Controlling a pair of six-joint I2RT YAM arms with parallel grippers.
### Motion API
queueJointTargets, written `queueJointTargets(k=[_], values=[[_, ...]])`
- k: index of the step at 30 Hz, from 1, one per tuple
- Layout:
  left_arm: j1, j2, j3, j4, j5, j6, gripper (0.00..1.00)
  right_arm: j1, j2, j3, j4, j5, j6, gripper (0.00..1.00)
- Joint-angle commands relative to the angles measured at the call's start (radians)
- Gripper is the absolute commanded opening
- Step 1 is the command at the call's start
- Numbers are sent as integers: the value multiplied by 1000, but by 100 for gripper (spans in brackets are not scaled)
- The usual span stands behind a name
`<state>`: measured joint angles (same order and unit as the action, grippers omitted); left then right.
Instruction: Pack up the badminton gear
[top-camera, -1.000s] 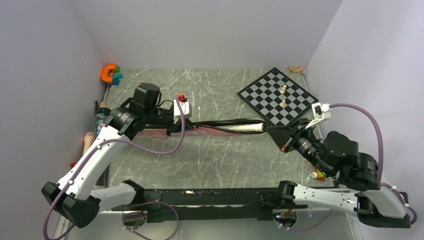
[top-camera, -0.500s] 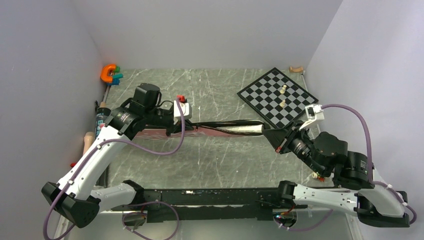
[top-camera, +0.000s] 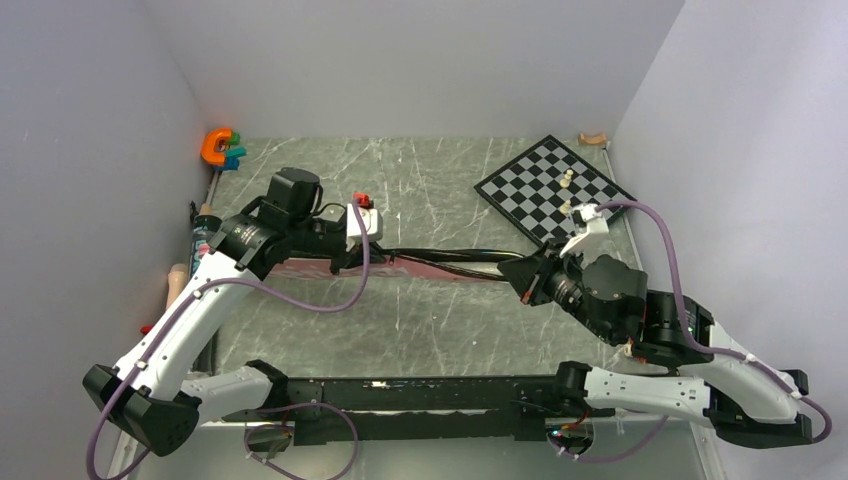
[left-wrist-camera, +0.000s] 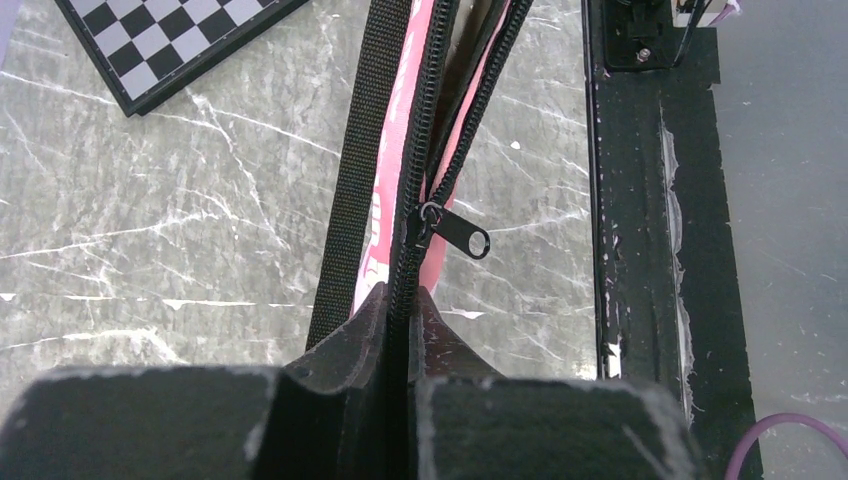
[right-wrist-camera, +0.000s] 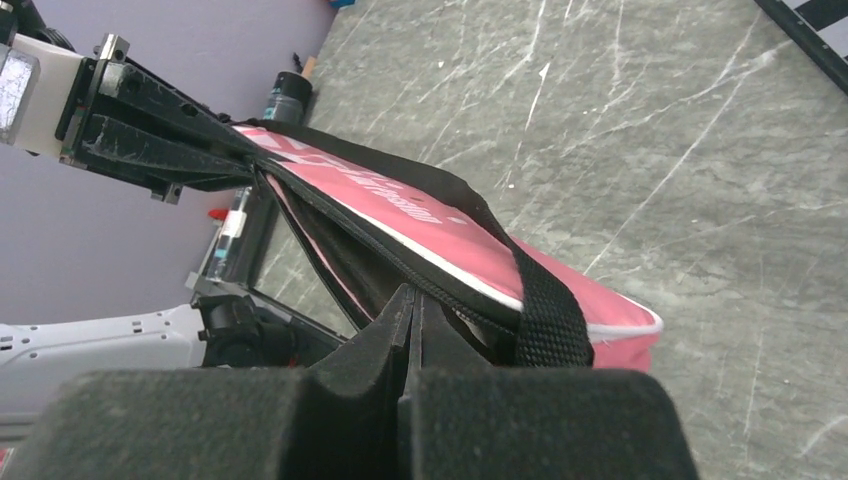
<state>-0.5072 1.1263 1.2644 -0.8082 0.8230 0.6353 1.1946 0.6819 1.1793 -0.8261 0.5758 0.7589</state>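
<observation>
Clamping the left gripper (left-wrist-camera: 400, 300) together on the black zipper line of the pink racket bag (left-wrist-camera: 385, 200), just below the zipper pull (left-wrist-camera: 455, 231), with both fingers pressing on the fabric and no gap showing. Keeping the right gripper (right-wrist-camera: 410, 300) fully together, empty, at the bag's open mouth at the other end, just beside the black strap (right-wrist-camera: 545, 310). Holding the bag lengthwise with the left gripper, across the middle of the table (top-camera: 430, 330), with the pink end near the right gripper well clear of the marble surface. Showing the zipper parted beyond the pull and something pale inside, too dim for naming. Lying at the far right of the table, near the right arm but apart from the bag: the chessboard (top-camera: 540, 190) carrying pale pieces. Sitting in the far left corner, well apart from everything: the orange C-shaped toy (top-camera: 215, 147).
</observation>
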Motion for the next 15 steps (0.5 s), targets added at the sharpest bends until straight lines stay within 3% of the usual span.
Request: queueJointTargets(k=[1, 5, 15], values=[[-3, -42, 51, 53, 98, 5, 0, 1, 51, -3, 93, -58, -21, 0], [-7, -50, 45, 27, 92, 43, 0, -1, 128, 89, 60, -84, -27, 3], [-12, -81, 20, -32, 89, 128, 0, 0, 17, 275, -149, 112, -11, 49]])
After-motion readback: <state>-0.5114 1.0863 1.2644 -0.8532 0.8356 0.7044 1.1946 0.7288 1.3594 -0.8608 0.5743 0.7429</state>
